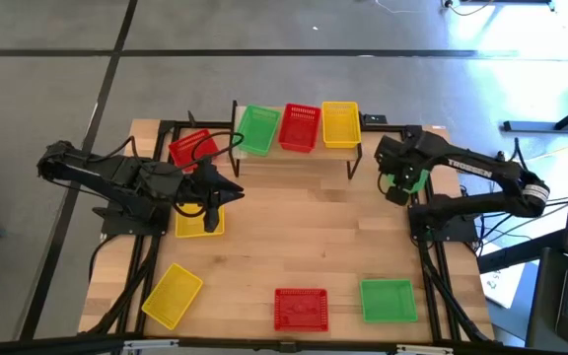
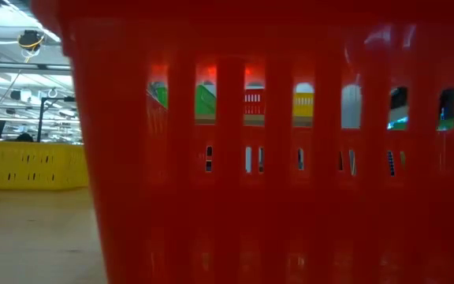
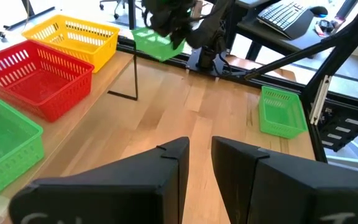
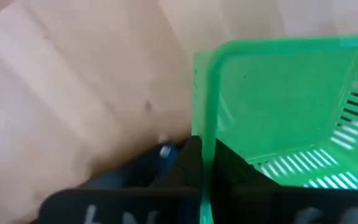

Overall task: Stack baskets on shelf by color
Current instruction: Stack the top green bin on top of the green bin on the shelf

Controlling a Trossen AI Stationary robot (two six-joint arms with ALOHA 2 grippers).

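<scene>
From the overhead camera I have the shelf (image 1: 264, 158) at the far edge of the desk (image 1: 304, 247), carrying three baskets in a row: a green basket (image 1: 257, 129) at the left end, a red basket (image 1: 300, 127) in the middle and a yellow basket (image 1: 340, 124) at the right end. My right tool (image 1: 403, 184) sits just beyond the shelf's right end and is clenched on the rim of a second green basket (image 4: 278, 112); its wrist camera shows the green wall pinched between the dark fingers, with the basket held above the wood. My left tool (image 1: 227, 191) is near the left end of the shelf, and its wrist camera shows the two fingers (image 3: 166, 168) parted with nothing between them, so it is released. Beside the left arm, another red basket (image 1: 190, 148) lies at the shelf's left end, and a yellow basket (image 1: 198, 224) lies flat on the desk, partly under that arm. Along the near edge I count three more: a tilted yellow one (image 1: 172, 294) at the left, a red one (image 1: 301, 309) in the middle and a green one (image 1: 388, 300) to the right. The table-level camera is almost filled by the wall of that near red basket, with the shelf row glimpsed through its slots.
</scene>
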